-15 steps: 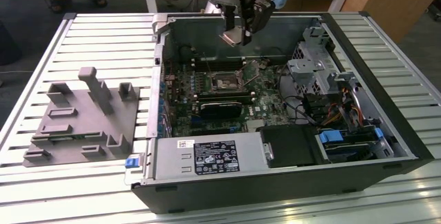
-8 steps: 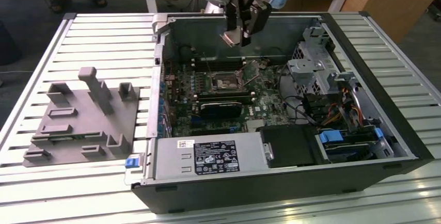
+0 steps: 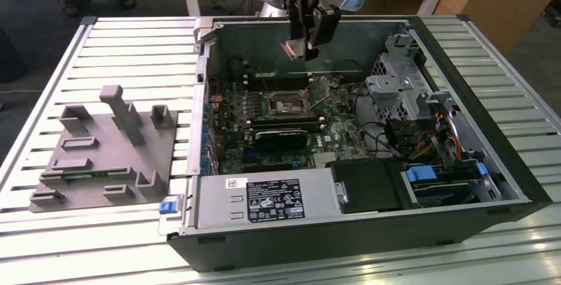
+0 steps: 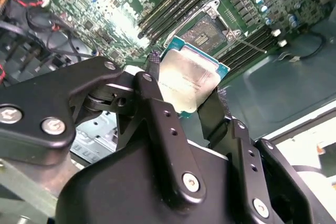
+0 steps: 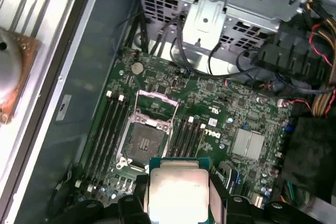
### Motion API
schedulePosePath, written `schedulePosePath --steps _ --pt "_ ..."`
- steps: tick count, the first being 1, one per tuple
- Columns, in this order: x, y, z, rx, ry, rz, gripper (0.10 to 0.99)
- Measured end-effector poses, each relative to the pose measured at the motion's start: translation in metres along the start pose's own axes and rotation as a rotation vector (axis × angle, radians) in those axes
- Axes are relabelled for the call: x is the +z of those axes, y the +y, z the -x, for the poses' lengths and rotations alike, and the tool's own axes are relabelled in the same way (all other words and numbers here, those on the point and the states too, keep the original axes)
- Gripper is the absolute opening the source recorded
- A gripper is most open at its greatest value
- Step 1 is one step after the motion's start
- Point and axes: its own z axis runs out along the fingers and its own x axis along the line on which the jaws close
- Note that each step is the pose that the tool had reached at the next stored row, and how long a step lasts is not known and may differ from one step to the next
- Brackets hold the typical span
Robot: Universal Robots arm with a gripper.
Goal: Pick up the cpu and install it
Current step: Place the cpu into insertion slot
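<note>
In the upper centre of the exterior view, the end effector hangs over the open computer case, its 2 black fingers pinching the cpu by opposite edges. The cpu is in the air, clear of the board and apart from the socket, which sits lower in that frame near the middle of the case. In both wrist views the chip shows its silver-grey top plate with a thin green rim. Beyond it is the dark square socket, with its metal frame swung open and long memory slots on either side. The case lies on its side on a slatted metal worktop. A grey fixture with upright posts stands at the exterior view's left, close beside the case.
</note>
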Motion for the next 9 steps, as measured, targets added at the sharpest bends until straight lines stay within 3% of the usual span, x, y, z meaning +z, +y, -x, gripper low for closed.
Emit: schedulePosePath --steps 3,9 --pt "0.0004 -0.0004 -0.0001 0.035 -0.0028 0.000 0.541" --pt "0.0011 -0.0004 -0.0001 0.047 -0.0038 0.000 0.541"
